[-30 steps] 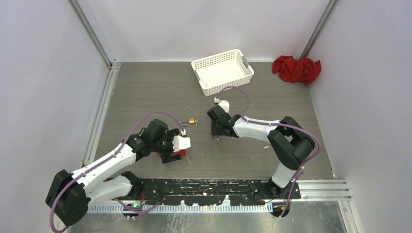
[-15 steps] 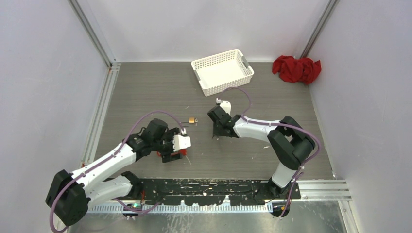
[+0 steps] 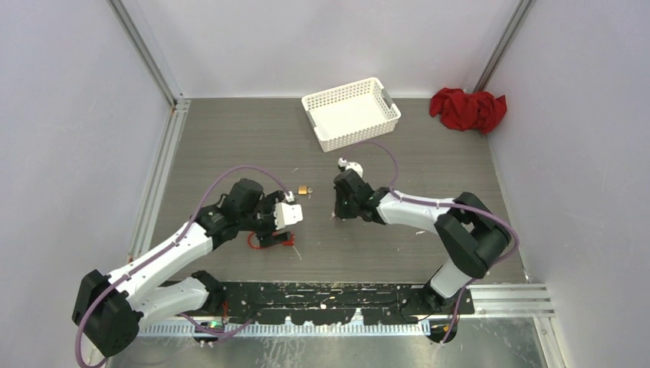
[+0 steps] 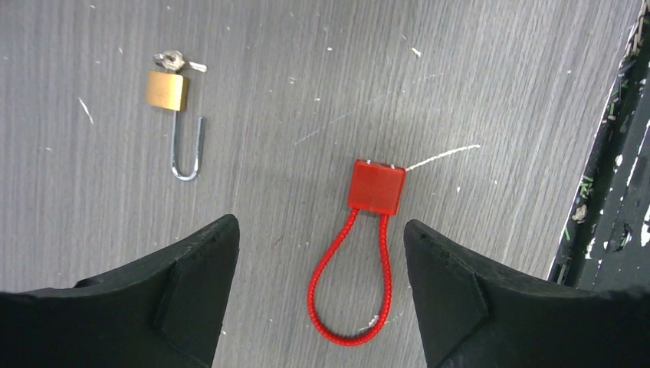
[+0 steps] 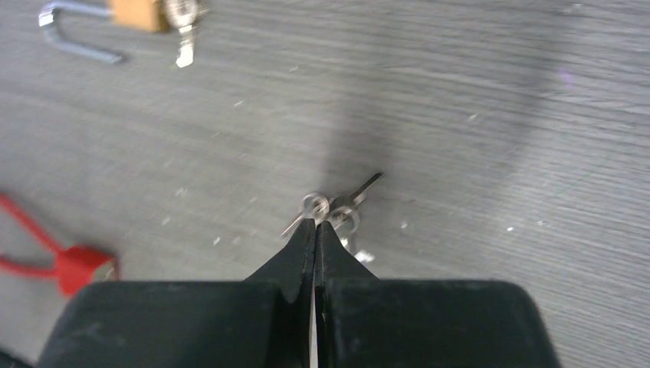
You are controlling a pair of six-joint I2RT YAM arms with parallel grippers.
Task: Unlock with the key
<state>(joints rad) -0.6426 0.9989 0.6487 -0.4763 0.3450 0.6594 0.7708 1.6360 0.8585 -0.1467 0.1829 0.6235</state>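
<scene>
A red cable lock (image 4: pixel 375 186) with a red cord loop (image 4: pixel 349 291) lies on the table between the fingers of my open left gripper (image 4: pixel 322 261), which hovers above it without touching. A brass padlock (image 4: pixel 167 90) with an open shackle and a key in it lies further off. My right gripper (image 5: pixel 315 225) is shut, its tips pinching a small bunch of keys on a ring (image 5: pixel 331 207) just above the table. In the top view the left gripper (image 3: pixel 277 222) is over the red lock (image 3: pixel 268 240); the right gripper (image 3: pixel 339 208) is to their right.
A white basket (image 3: pixel 352 112) stands at the back. A red cloth (image 3: pixel 467 109) lies in the back right corner. The brass padlock (image 3: pixel 305 188) lies between the two grippers. A black rail (image 3: pixel 337 295) runs along the near edge.
My left gripper has lifted off the red lock and moved back, leaving the lock and its loop lying on the table. My right gripper has shifted slightly with the keys.
</scene>
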